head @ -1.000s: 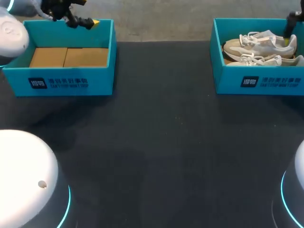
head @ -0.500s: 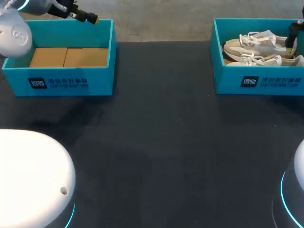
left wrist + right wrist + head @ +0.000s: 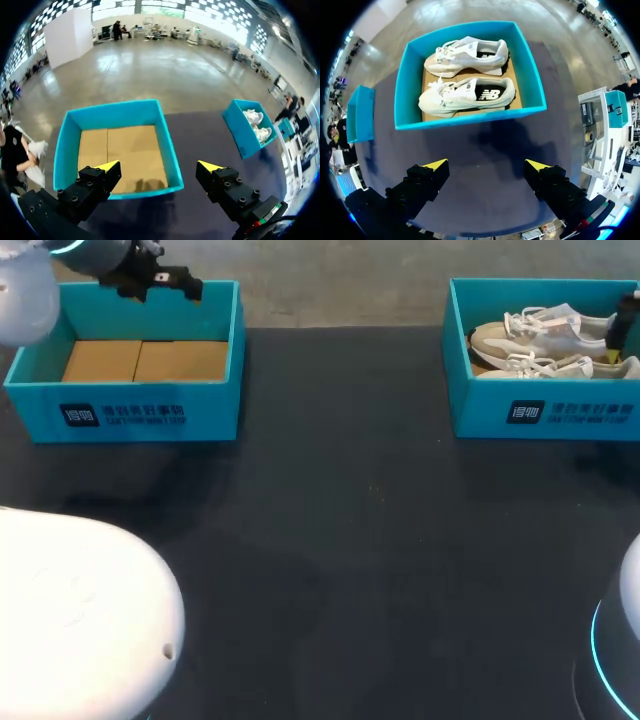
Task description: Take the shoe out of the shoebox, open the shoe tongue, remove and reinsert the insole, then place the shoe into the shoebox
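Two pale sneakers (image 3: 545, 345) lie side by side in the blue shoebox (image 3: 540, 412) at the table's back right. The right wrist view looks down on them: the nearer shoe (image 3: 467, 95), the farther shoe (image 3: 465, 55), the box wall (image 3: 470, 119). My right gripper (image 3: 486, 164) hangs open, above the dark table just in front of that box; in the head view only a dark part of the right gripper (image 3: 622, 335) shows at the edge. My left gripper (image 3: 159, 166) is open above the near wall of an empty blue box (image 3: 67, 135), and holds nothing.
The empty blue box (image 3: 130, 412) with a cardboard floor stands at the back left, with the left gripper (image 3: 185, 285) over its near rim. The dark table (image 3: 340, 520) spreads between the boxes. My arms' white bases sit at both front corners.
The right gripper has slid toward the front and slightly right, above the table in front of the shoebox. The left arm's white elbow has swung rightward at the front left, while its gripper stays over the empty box.
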Controlling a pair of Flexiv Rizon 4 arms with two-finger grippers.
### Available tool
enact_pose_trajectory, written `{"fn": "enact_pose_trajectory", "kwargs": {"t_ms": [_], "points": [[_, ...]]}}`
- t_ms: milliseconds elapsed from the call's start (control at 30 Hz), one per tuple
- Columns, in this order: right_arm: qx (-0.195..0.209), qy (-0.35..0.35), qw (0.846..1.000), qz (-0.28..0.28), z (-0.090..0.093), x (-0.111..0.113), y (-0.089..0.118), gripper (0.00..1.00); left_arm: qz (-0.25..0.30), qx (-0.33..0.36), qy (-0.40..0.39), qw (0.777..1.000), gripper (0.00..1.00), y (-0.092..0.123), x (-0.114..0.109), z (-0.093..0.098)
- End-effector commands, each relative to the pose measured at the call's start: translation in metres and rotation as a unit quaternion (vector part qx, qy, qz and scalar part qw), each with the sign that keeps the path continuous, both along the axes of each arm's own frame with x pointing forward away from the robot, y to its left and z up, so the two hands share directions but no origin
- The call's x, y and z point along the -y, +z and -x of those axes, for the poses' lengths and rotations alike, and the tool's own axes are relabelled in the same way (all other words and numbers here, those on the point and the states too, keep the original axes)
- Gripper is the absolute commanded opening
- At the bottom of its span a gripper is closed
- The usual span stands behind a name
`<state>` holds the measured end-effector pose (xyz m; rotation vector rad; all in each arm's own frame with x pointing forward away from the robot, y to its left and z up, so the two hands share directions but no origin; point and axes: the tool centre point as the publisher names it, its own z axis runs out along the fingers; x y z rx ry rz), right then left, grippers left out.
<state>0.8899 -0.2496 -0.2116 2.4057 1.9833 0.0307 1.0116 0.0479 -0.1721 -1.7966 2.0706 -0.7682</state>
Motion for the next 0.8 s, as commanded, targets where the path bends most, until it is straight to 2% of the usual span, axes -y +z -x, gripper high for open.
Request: {"fn": "enact_pose_trajectory", "kwargs": {"t_ms": [33,133,267,433,633,667,800], "points": [[0.005,-0.003,1.0,-0.011,0.013,0.003,0.0,1.0,-0.048,-0.129,0.227,0.964,1.0,0.005,0.001,0.017],[0.003,-0.004,1.0,-0.014,0.017,0.003,-0.001,1.0,-0.037,-0.148,0.238,0.959,1.0,0.003,0.0,0.028],[0.0,-0.001,1.0,-0.02,0.021,0.002,-0.002,1.0,-0.053,-0.156,0.238,0.957,1.0,0.0,0.001,0.04],[-0.008,0.013,0.999,-0.032,0.03,-0.002,-0.006,1.0,-0.055,-0.172,0.214,0.96,1.0,-0.007,0.002,0.055],[-0.02,0.041,0.998,-0.042,0.041,-0.006,-0.014,1.0,-0.091,-0.18,0.17,0.965,1.0,-0.029,0.003,0.078],[-0.021,0.043,0.998,-0.042,0.042,-0.007,-0.015,1.0,-0.083,-0.191,0.145,0.967,1.0,-0.033,0.005,0.083],[-0.023,0.051,0.998,-0.036,0.046,-0.008,-0.019,1.0,-0.084,-0.194,0.133,0.968,1.0,-0.042,0.005,0.097]]}}
